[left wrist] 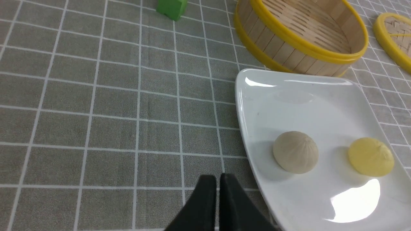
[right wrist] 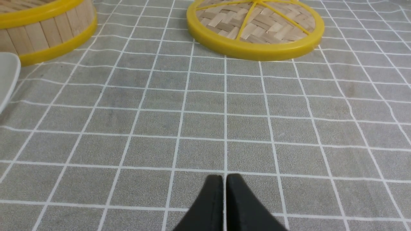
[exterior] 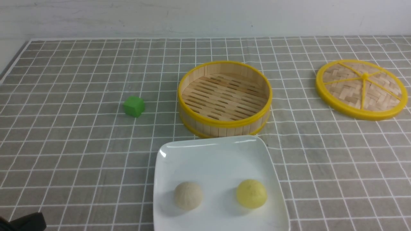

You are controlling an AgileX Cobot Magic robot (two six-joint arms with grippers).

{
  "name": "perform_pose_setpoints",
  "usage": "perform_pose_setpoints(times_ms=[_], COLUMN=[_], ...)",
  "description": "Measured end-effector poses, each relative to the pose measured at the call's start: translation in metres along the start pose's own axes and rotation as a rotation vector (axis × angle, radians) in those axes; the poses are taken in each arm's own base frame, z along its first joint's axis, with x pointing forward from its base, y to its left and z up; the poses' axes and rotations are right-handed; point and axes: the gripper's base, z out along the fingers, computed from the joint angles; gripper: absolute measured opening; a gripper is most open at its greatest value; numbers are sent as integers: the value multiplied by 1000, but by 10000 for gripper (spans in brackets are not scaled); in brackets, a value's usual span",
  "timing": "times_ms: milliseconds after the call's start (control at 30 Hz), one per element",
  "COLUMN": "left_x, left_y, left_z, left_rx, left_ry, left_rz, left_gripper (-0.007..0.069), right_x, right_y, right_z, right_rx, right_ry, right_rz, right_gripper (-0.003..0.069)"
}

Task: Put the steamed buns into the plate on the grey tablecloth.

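A white square plate (exterior: pixel 218 160) sits at six o'clock on the grey checked tablecloth (exterior: pixel 80 154), carrying a cream bun (exterior: pixel 188 195) and, just to its three o'clock side and apart from it, a pale yellow bun (exterior: pixel 251 193). At the plate's twelve o'clock stands a round bamboo steamer (exterior: pixel 224 98), its near wall just beside the plate's far edge. A small green cube (exterior: pixel 134 106) lies at the steamer's nine o'clock, and a woven, yellow-rimmed lid (exterior: pixel 361 89) lies flat, well apart, at its three o'clock.
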Motion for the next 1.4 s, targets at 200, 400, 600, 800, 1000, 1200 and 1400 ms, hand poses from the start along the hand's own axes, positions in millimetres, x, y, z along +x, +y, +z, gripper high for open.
perform_pose_setpoints(times_ms=[200,400,600,800,1000,1200,1400], left_x=[9,37,59,64,64,64,64], left_y=[7,24,43,47,45,44,44], left_z=[8,20,28,28,29,30,30], left_rx=[-44,-178,-385,-434,-375,-334,-333], left_ry=[-111,-225,-319,-272,-263,-255,-253], left_rz=[45,138,125,128,142,149,155], left_gripper=[43,51,58,64,71,75,78], right_x=[0,0,0,0,0,0,0], right_y=[0,0,0,0,0,0,0], right_z=[0,0,0,0,0,0,0], right_rx=[0,0,0,0,0,0,0], right_ry=[0,0,0,0,0,-1,-1], right_rz=[0,-1,-1,-1,-1,-1,-1], right_gripper=[38,38,38,38,38,38,38])
